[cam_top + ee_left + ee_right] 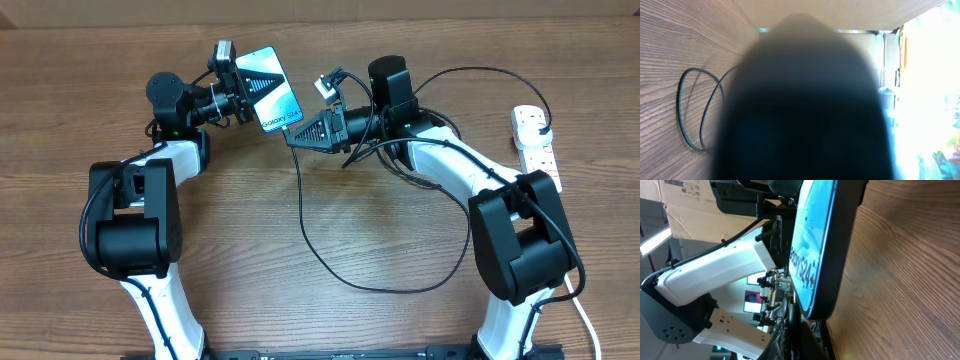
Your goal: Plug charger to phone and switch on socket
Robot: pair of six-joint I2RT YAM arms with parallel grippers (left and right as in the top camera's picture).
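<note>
My left gripper [238, 88] is shut on the phone [270, 88] and holds it tilted above the table, with the blue screen and "Galaxy S24" text facing up. My right gripper [296, 134] is shut on the connector end of the charger and holds it right at the phone's lower short edge. The charger cable [345, 280] hangs from it in a big loop on the table. In the right wrist view the phone [815, 240] stands just ahead of the jaws [807, 342]. In the left wrist view the dark, blurred phone [805, 110] fills the middle of the frame.
The white socket [537, 150] lies at the right table edge with a small black plug [541, 127] in it and its thick white cord [583, 310] running down. A cable loop [692, 112] shows on the wood in the left wrist view. A cardboard box [687, 200] stands behind.
</note>
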